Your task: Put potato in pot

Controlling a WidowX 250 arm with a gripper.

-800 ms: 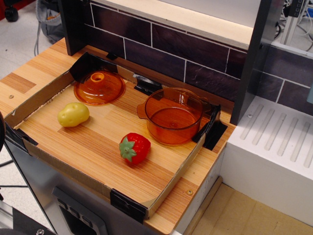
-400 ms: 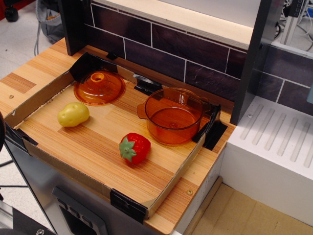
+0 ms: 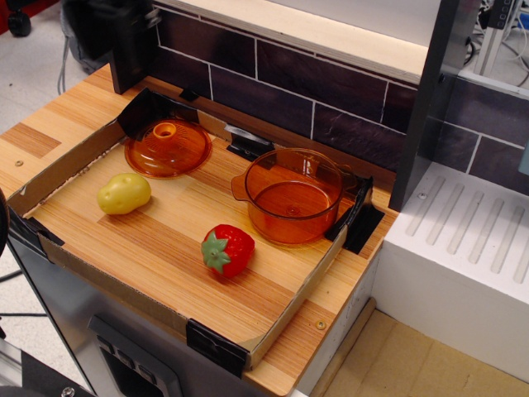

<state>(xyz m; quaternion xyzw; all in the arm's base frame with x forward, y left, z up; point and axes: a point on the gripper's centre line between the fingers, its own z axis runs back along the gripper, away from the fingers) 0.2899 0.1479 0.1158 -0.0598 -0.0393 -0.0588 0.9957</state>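
Note:
The potato, a pale yellow-green oval, lies at the left of the wooden tray. The pot, round, transparent amber-orange and empty, stands at the tray's right rear with nothing in it. A dark blurred shape shows at the top left corner, behind the tray's far left corner and well away from the potato. It looks like part of my arm or gripper. No fingers can be made out on it, so I cannot tell whether it is open or shut.
A domed orange lid with a knob rests at the tray's rear left. A red strawberry lies in front of the pot. The tray has low cardboard walls. A dark tiled back wall and a white drainer stand at the right.
A dark blurred shape has come into view at the top left corner, covering the grey bag seen there before. The potato, pot, lid and strawberry have not moved.

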